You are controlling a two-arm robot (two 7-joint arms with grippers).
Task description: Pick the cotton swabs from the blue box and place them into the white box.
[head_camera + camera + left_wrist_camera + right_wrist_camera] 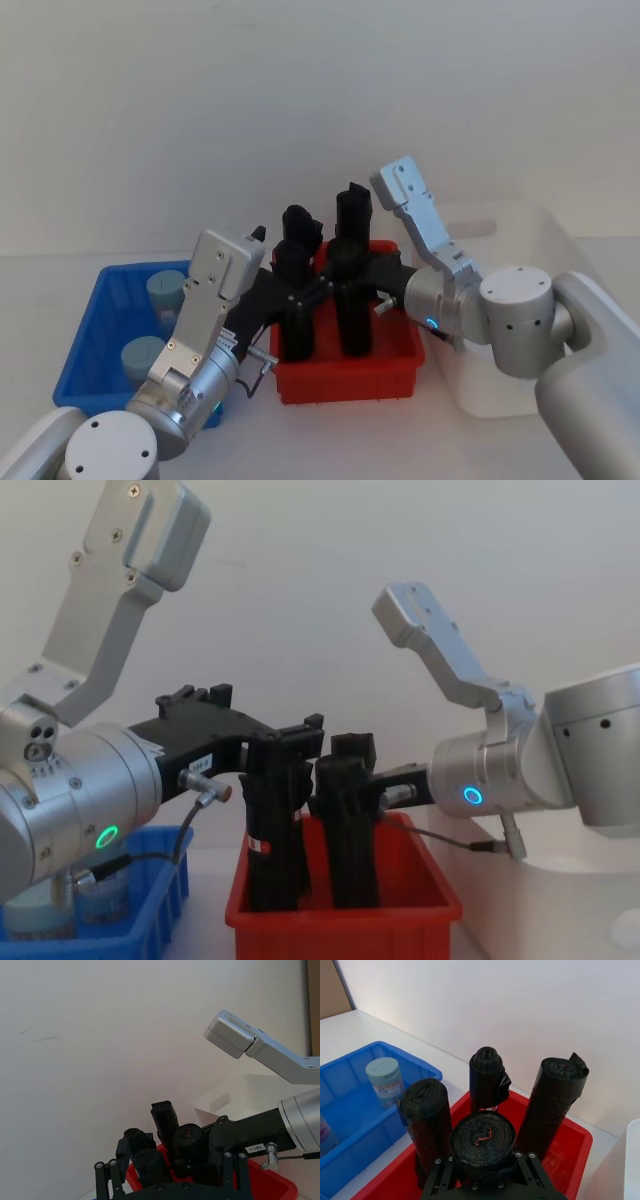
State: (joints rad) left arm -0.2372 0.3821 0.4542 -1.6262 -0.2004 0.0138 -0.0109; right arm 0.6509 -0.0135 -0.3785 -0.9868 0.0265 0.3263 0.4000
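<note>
Over red bin (345,380), left gripper (290,295) and right gripper (362,285) crowd black rolls (352,335); left open, right closing on one. Swabs (165,290) stand in blue box (100,310), left of bin. Best approach: plumb over one lid, clear of rolls.

A plain white wall (200,100) (evenly lit) rises behind the white table (50,300).

The left gripper (262,748) is reaching forward and inward, lying roughly level, with the left wrist (70,800) just behind it showing a green light. The right gripper (385,785) is pointing inward from the opposite side, close to the left one, and the right wrist (495,770) behind it is glowing blue.
</note>
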